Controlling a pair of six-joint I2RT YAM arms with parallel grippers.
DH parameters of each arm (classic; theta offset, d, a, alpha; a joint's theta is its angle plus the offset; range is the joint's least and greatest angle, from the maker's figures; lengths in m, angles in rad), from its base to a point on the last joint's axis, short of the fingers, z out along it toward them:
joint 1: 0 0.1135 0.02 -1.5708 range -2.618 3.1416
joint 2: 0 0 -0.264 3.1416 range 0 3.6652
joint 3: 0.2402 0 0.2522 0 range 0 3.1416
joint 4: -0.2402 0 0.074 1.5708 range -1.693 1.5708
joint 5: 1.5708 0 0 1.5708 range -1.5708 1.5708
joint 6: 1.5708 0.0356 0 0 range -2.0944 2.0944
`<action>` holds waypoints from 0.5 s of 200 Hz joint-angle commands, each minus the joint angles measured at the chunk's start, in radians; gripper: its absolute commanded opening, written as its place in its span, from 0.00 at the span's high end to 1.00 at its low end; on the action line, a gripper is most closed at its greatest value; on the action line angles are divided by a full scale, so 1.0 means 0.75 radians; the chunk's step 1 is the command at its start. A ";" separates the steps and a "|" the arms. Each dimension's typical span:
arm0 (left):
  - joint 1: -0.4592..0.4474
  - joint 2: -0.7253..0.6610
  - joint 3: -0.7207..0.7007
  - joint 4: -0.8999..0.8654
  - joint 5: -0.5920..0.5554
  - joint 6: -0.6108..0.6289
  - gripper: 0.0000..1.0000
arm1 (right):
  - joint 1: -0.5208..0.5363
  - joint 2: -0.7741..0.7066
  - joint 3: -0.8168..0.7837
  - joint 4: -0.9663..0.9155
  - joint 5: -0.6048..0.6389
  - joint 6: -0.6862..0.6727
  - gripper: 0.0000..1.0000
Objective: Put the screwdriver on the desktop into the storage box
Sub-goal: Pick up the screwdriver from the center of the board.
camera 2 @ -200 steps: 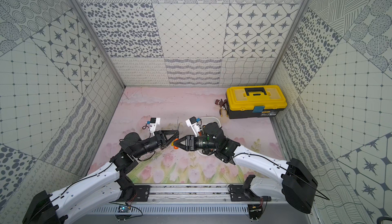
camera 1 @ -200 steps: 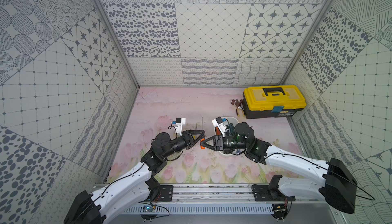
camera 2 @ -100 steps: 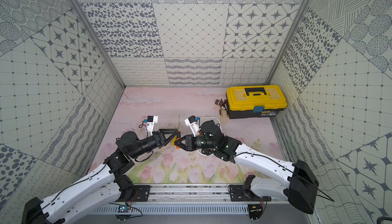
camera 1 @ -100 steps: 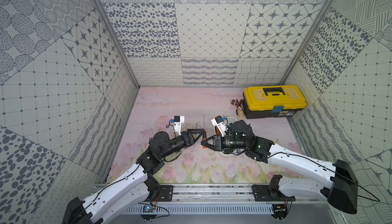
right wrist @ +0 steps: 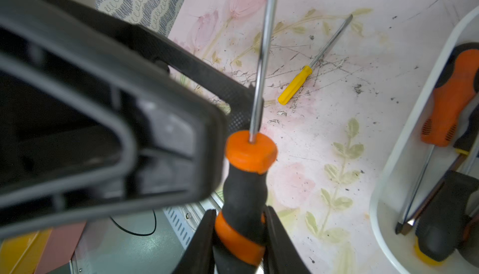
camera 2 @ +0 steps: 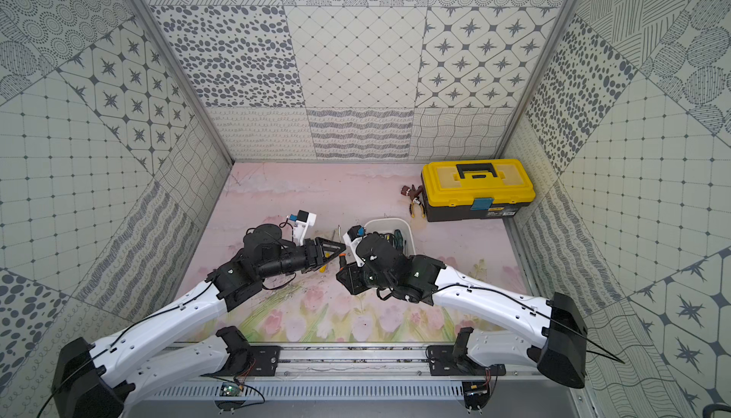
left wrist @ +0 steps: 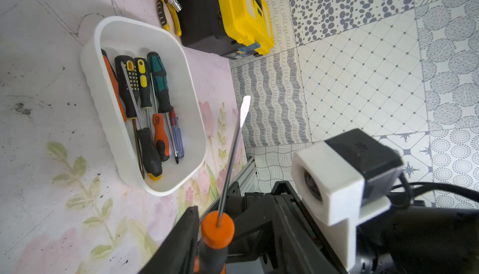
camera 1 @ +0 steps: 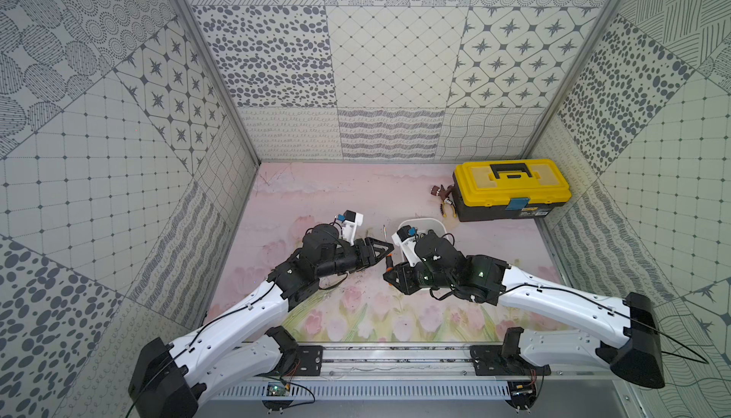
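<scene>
Held screwdriver (right wrist: pixel 246 182) judged rigid, light, shaft slick; rubbery handle is the sound hold. There the right gripper (right wrist: pixel 239 211) clamps it, raised just beside the storage box (left wrist: pixel 145 34). The left gripper (camera 1: pixel 387 251) stands parted, empty.

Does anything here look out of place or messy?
A yellow screwdriver lies loose on the desktop, outside the white box holding other screwdrivers. The desktop around it is scratched and smudged with dark marks.
</scene>
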 commanded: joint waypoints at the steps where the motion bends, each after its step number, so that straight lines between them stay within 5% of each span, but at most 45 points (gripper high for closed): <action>1: -0.012 0.068 0.050 -0.161 0.136 0.136 0.50 | 0.023 0.026 0.048 -0.011 0.079 -0.042 1.00; 52: -0.025 0.125 0.051 -0.168 0.148 0.151 0.66 | 0.033 0.038 0.069 -0.016 0.102 -0.045 1.00; 100: -0.025 0.098 0.048 -0.208 0.076 0.162 1.00 | 0.030 0.005 0.058 -0.012 0.104 -0.039 1.00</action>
